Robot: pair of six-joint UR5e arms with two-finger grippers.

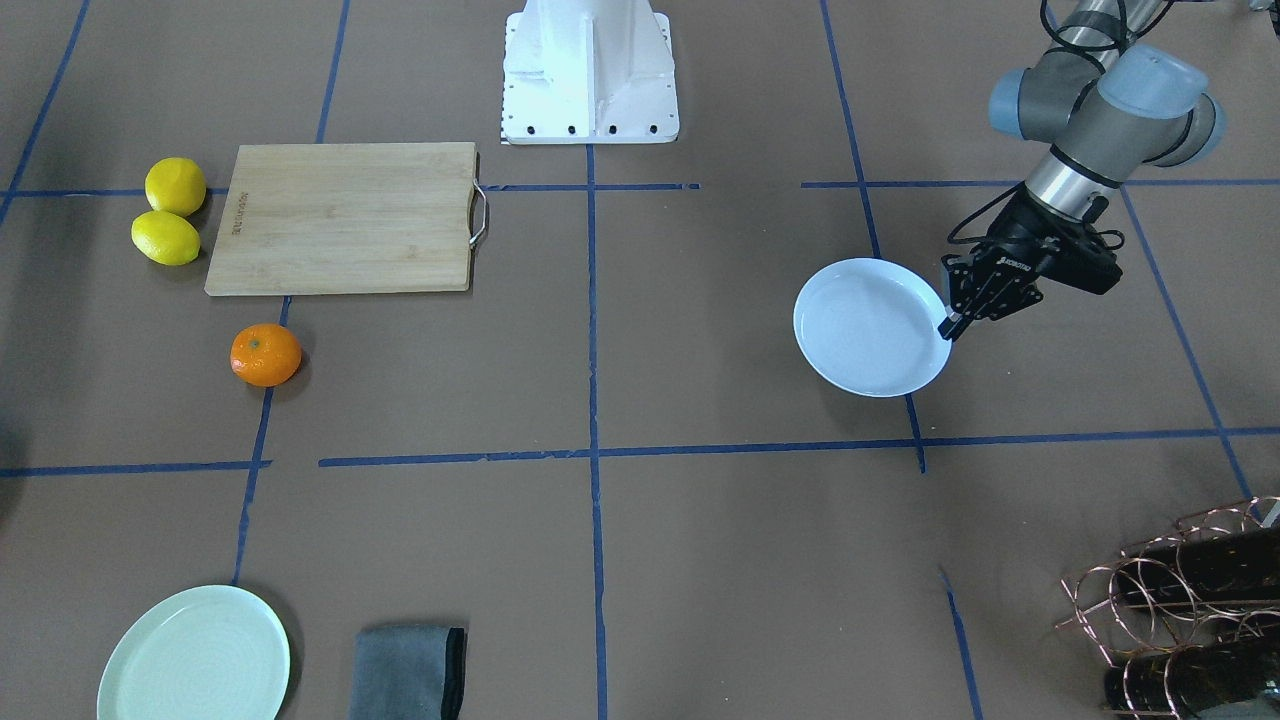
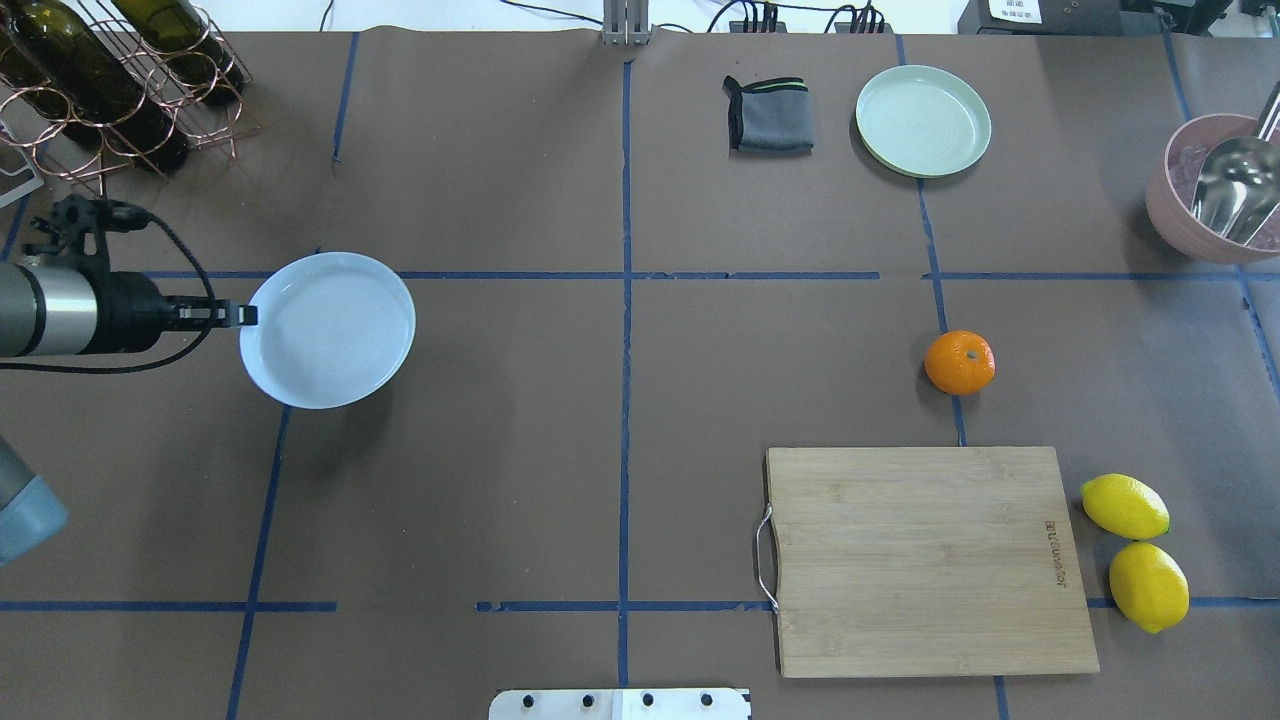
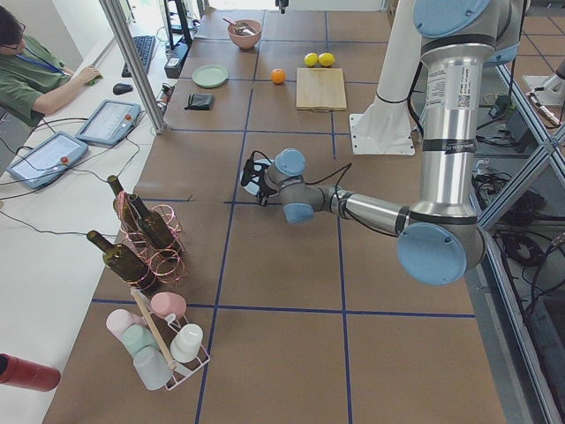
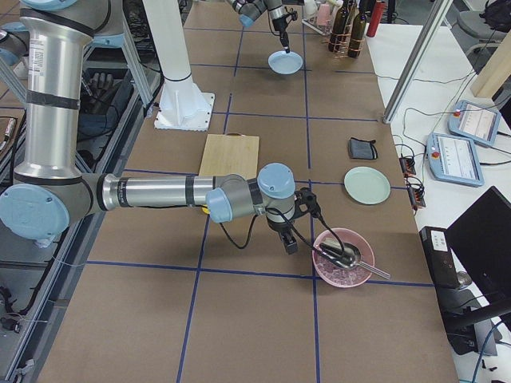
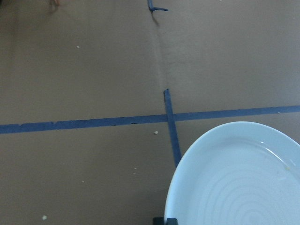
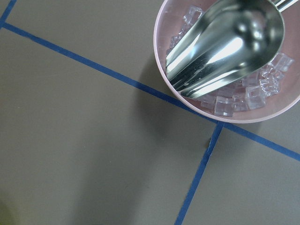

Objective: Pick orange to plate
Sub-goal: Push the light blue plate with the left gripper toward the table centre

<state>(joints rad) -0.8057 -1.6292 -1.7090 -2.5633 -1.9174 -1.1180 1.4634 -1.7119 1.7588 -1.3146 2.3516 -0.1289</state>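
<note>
On the overhead view's far left, a copper wire rack (image 2: 215, 105) holds dark wine bottles (image 2: 95, 85) at the table's far corner. Just below it the left gripper (image 2: 245, 316) reaches in steeply downward, its fingers closed on the rim of the pale bluish-white plate (image 2: 330, 330). The front-facing view confirms the pinch at the plate's edge. The plate casts a shadow offset onto the brown table (image 2: 520, 450), which suggests it is raised. Right of the centre tape line, a folded grey cloth (image 2: 770, 118) lies at the far side. A mint-green plate (image 2: 923, 120) lies just beside the cloth. The orange (image 2: 959, 362) sits on a blue tape line, stem dimple up, well apart from the bluish-white plate. It lies between the mint-green plate and the wooden cutting board (image 2: 925, 560) and touches neither. Two yellow lemons (image 2: 1124, 506) (image 2: 1148, 586) lie just beside the board's right edge, close together. At the far right a pink bowl (image 2: 1168, 222) holds ice cubes (image 6: 225, 105) and a metal scoop (image 2: 1235, 185). The right gripper (image 4: 289, 243) shows in the right-side view and at the top edge of the left-side view, pointing down just beside this bowl. Its fingers are apart.
</note>
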